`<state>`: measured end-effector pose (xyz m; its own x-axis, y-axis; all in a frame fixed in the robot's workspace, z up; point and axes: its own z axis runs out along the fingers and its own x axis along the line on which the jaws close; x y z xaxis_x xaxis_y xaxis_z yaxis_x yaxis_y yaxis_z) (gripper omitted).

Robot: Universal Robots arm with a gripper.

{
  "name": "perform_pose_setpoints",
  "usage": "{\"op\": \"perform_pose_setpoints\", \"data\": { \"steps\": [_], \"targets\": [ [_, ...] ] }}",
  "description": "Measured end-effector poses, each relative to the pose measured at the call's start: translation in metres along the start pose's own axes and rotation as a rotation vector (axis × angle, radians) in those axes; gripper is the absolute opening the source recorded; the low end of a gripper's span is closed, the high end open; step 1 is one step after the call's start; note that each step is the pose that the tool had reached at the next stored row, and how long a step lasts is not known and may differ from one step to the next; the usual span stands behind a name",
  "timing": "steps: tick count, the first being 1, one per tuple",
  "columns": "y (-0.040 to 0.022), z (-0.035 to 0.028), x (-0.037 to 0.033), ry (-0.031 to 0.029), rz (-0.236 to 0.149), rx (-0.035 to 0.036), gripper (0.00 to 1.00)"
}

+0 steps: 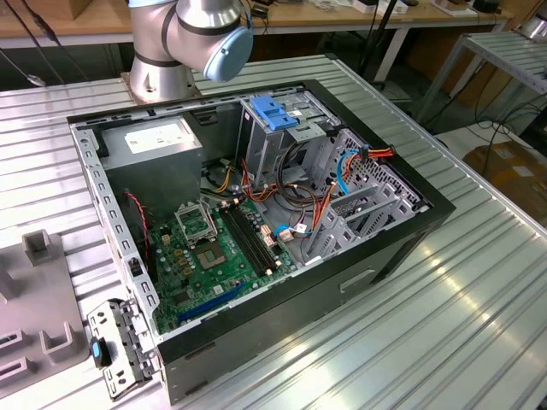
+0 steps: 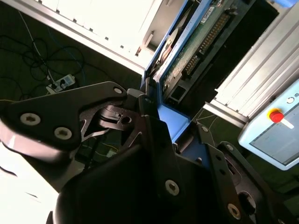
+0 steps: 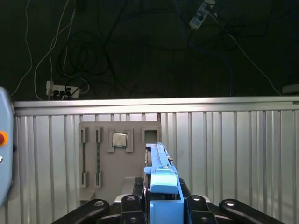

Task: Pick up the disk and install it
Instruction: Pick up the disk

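Note:
My gripper point(image 3: 161, 205) is shut on the disk point(image 3: 161, 175), which I see edge-on in the first wrist view with its blue side rail facing the camera. In the second wrist view the disk point(image 2: 198, 44) shows its green circuit-board underside and blue rail, clamped between the black fingers point(image 2: 140, 100) of the gripper point(image 2: 159, 116). The disk is held in the air above the ribbed metal table point(image 3: 233, 154). In the exterior view the open computer case point(image 1: 256, 213) lies on its side, with the metal drive cage and its blue top latch point(image 1: 273, 111) at the back.
The arm's base point(image 1: 184, 51) stands behind the case. Inside the case are a grey power-supply box point(image 1: 158, 141), the motherboard point(image 1: 214, 256) and loose cables point(image 1: 299, 188). A grey fixture point(image 3: 117, 154) carries a processor chip and memory sticks. A pendant with a red button point(image 2: 275, 114) lies nearby.

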<state>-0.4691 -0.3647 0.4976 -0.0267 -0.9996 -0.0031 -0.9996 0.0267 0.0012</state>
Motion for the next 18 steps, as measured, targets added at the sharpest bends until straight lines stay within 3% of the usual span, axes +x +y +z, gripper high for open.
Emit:
{"op": "perform_pose_setpoints", "data": {
  "steps": [8,15,18],
  "targets": [
    [-0.0029,-0.0013,-0.0001,0.0,0.0,0.0,0.37],
    [-0.0128,-0.0013,-0.0003,-0.0001,0.0,0.0001,0.37],
    [-0.0208,-0.0013,-0.0005,0.0,0.0,0.0001,0.37]
  ]
}}
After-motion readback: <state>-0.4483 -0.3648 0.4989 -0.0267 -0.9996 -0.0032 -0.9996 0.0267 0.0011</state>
